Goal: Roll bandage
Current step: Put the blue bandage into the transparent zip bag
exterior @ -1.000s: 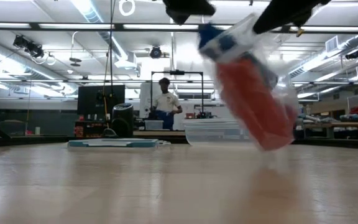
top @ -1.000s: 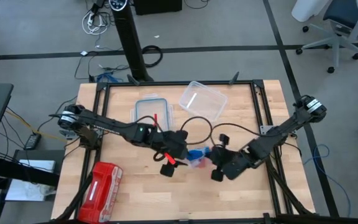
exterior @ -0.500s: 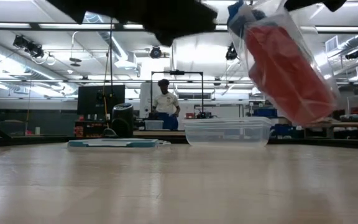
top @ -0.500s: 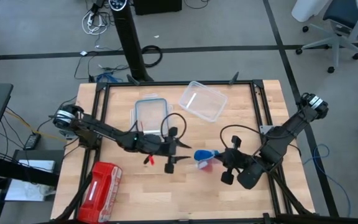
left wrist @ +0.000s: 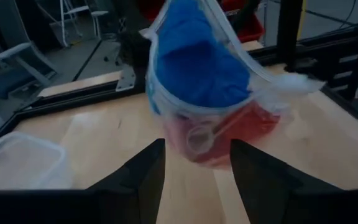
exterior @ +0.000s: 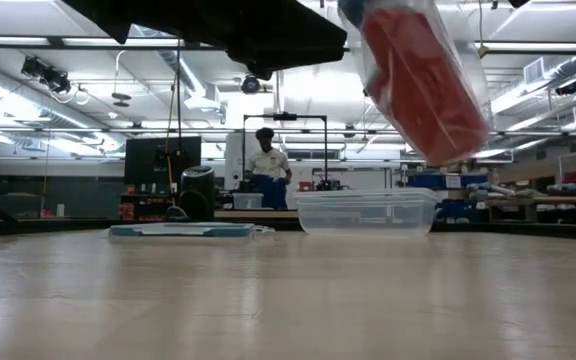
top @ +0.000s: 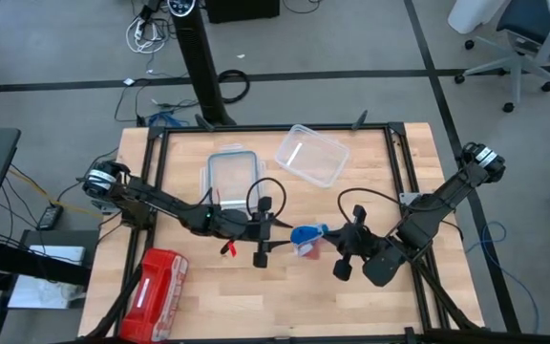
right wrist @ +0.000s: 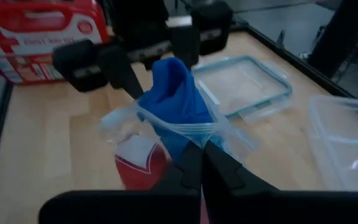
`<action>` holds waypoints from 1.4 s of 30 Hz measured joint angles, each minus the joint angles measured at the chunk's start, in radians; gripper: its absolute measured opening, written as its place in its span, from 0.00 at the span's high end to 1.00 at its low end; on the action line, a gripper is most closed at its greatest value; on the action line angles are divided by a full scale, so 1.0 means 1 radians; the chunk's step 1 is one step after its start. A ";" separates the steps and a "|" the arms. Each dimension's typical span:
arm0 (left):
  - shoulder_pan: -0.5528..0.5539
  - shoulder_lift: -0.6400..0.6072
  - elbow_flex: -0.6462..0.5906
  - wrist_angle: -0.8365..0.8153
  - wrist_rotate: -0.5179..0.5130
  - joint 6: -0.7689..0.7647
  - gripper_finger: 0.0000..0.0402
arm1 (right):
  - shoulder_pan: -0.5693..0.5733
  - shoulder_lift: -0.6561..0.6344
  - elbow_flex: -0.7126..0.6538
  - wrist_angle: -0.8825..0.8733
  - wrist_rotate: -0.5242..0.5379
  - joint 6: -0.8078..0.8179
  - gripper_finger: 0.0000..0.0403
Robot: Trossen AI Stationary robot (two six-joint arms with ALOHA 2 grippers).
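Observation:
A clear plastic bag (top: 309,241) hangs above the table's middle. In it are the blue bandage (left wrist: 197,62), at the bag's upper end, and red-pink rolls (left wrist: 244,130) beneath it. My right gripper (right wrist: 196,163) is shut on the bag from the table's right. My left gripper (left wrist: 194,165) stands open and nearly level on the bag's left. Its two fingers (left wrist: 143,171) flank the bag's lower end, just short of it and touching nothing. In the low view the bag (exterior: 423,80) shows high up, clear of the tabletop. My right gripper pinches the clear bag's thin plastic edge (right wrist: 194,140) between its two shut fingers, beside the blue bandage. The fingers come from the table's right, slanting slightly down. The bag hangs tilted, lifted clear of the table.
A red zip pouch (top: 156,287) lies at the near left. A clear container (top: 311,155) and its lid (top: 234,172) lie at the far middle. Bare wood lies under the bag. A person (exterior: 266,165) stands far behind the table.
My left gripper has sunk and tipped from slanting down to nearly level, staying open beside the bag. My right gripper has lifted the bag higher and turned a little, so the bag swung and now hangs farther above the table.

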 joint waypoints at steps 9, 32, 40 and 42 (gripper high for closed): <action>-0.003 0.000 0.000 0.064 0.017 -0.006 0.54 | 0.000 0.000 0.000 0.113 0.026 -0.088 1.00; -0.003 0.001 0.000 0.045 0.017 -0.001 0.99 | -0.060 0.051 0.000 0.155 -0.027 -0.095 0.98; -0.001 -0.019 0.018 -0.029 0.017 -0.060 1.00 | -0.053 0.008 0.000 0.103 -0.035 -0.024 0.91; 0.001 -0.019 0.038 -0.065 0.017 -0.084 1.00 | -0.047 -0.017 0.000 0.083 -0.040 0.014 0.90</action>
